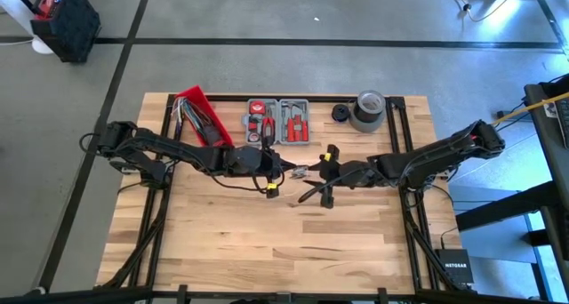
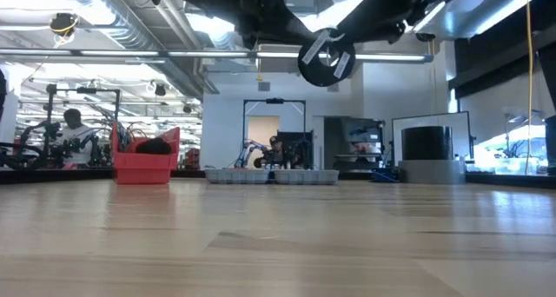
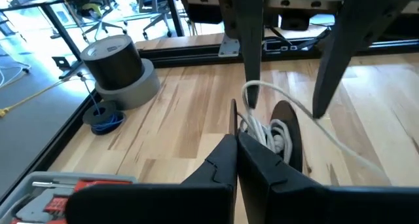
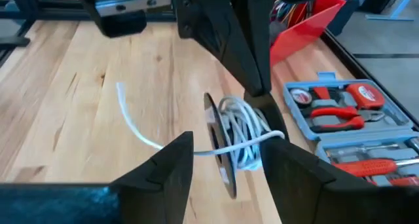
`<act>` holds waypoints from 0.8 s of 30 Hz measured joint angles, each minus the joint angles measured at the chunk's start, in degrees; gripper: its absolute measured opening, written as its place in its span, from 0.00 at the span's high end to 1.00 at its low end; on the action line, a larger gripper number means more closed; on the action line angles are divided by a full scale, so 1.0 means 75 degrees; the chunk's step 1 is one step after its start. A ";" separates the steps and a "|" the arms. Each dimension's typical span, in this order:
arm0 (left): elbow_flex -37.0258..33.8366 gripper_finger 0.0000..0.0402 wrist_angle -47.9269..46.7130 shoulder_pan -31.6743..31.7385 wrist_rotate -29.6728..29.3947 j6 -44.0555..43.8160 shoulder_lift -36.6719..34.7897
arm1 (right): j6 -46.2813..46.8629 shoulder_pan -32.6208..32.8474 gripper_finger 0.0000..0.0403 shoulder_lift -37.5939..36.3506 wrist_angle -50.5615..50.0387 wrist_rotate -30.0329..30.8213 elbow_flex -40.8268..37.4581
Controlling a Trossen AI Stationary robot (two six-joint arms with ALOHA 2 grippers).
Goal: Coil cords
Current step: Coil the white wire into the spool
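Note:
My left gripper (image 1: pixel 286 171) is shut on a small black disc (image 3: pixel 234 116) that has the white cord (image 4: pixel 245 132) wound in a bundle beside it, high above the table's middle. The disc also shows in the low view (image 2: pixel 326 58). The cord's free end (image 4: pixel 122 92) sticks out toward my right gripper (image 4: pixel 229 149). My right gripper is open, and its two fingers stand on either side of the loose cord (image 3: pixel 314 122). I cannot tell whether they touch it. The black cord does not show. My left gripper pinches the black disc by its rim (image 3: pixel 234 127) between its two fingers, coming from the table's left. The disc stands on edge, lifted clear of the table. The wound white cord (image 3: pixel 268 132) sits against its side, with one loose strand trailing off.
At the table's far edge stand a red bin (image 1: pixel 200 113), an open grey tool case (image 1: pixel 278 122), a grey roll of tape (image 1: pixel 367 111) and a small dark blue coil (image 3: pixel 105 119). The near half of the wooden table (image 1: pixel 293 242) is bare.

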 joint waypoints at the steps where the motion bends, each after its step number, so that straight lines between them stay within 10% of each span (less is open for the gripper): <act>1: 0.0000 1.00 -0.0003 0.0000 -0.0002 0.0000 0.0000 | -0.0008 0.0034 0.55 -0.0051 -0.0096 0.0014 0.0003; 24: 0.0000 1.00 0.0336 0.0085 -0.0559 0.2955 0.1800 | -0.0463 0.0288 0.55 0.2126 -0.0184 0.1775 0.0003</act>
